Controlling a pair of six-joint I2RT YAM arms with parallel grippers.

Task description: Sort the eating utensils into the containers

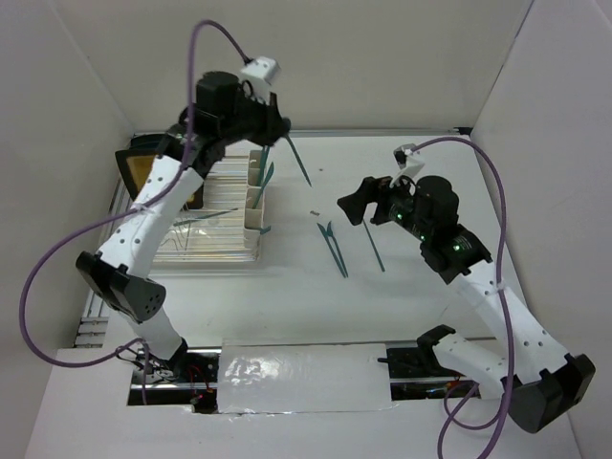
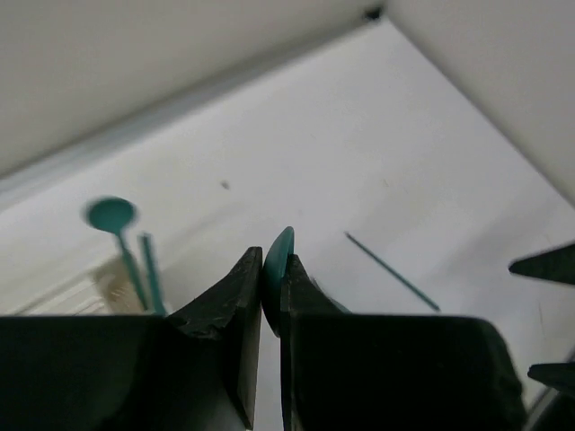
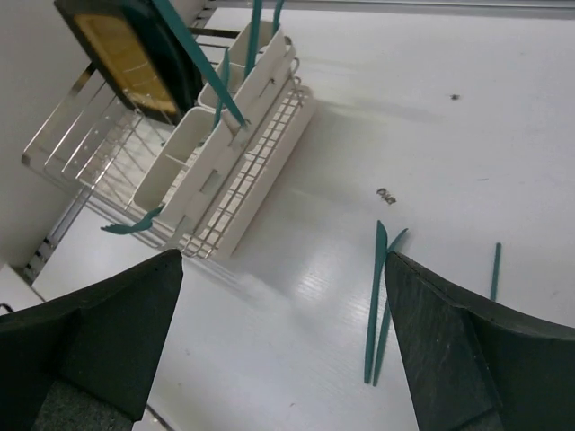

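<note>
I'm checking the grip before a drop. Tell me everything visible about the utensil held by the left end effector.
The utensil is slim teal-green plastic. The left end effector is shut on it, a flat rounded end showing edge-on between the black fingertips. From above, its thin shaft slants out of the end effector, in the air beside the white containers. Its type is unclear.

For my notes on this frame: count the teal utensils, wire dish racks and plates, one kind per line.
teal utensils: 8 (3 loose on the table, 1 in the left gripper, 4 at the cream containers; this last count is the least sure, as they overlap)
wire dish rack: 1
dark plate with a yellow centre: 1
Total: 10
</note>
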